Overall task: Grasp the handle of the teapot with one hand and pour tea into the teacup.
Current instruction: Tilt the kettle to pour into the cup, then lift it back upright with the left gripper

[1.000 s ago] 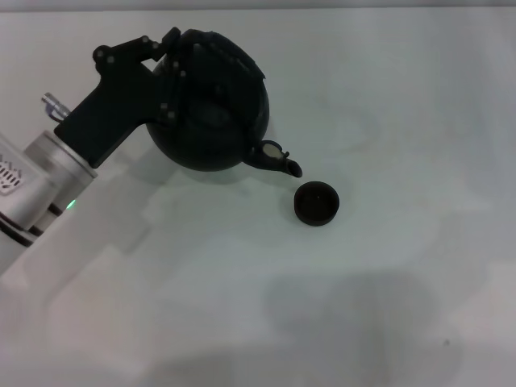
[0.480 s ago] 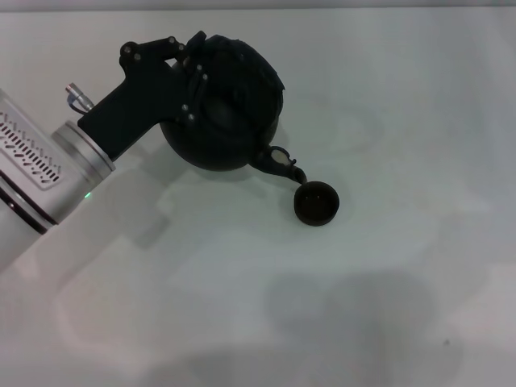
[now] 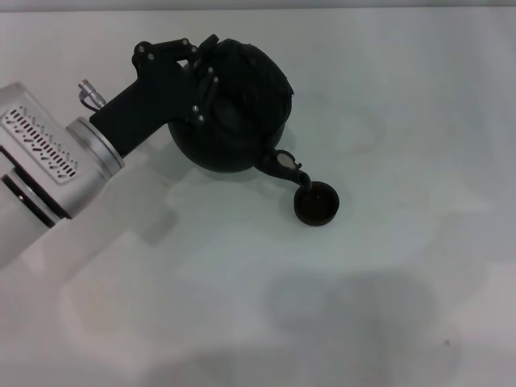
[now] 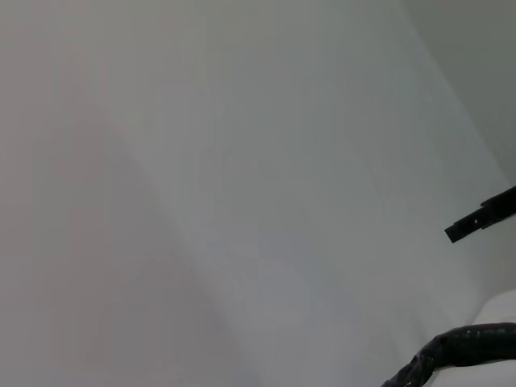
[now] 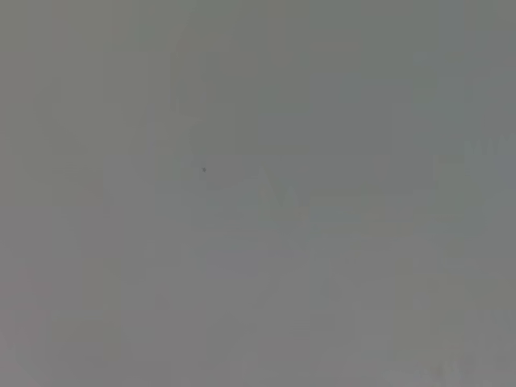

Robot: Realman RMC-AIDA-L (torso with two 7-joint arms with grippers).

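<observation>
In the head view the large round matte-black teapot (image 3: 234, 121) hangs tilted above the white table, its short spout (image 3: 289, 168) pointing down right over the rim of the small dark teacup (image 3: 316, 202). My left gripper (image 3: 201, 68) is shut on the black wrapped handle (image 3: 230, 50) at the teapot's top; the handle is mostly covered by the fingers. The left wrist view shows only a stretch of the wrapped handle (image 4: 455, 348) and a black finger tip (image 4: 481, 216). My right gripper is out of view; the right wrist view shows only blank grey.
The white table (image 3: 403, 105) spreads around the teacup. Soft shadows lie on it near the front (image 3: 355, 314). My left arm's silver forearm (image 3: 48, 165) comes in from the left edge.
My left gripper has carried the teapot right and a little forward and tipped it further; the spout has come from left of the teacup down over its rim. The teacup has not moved.
</observation>
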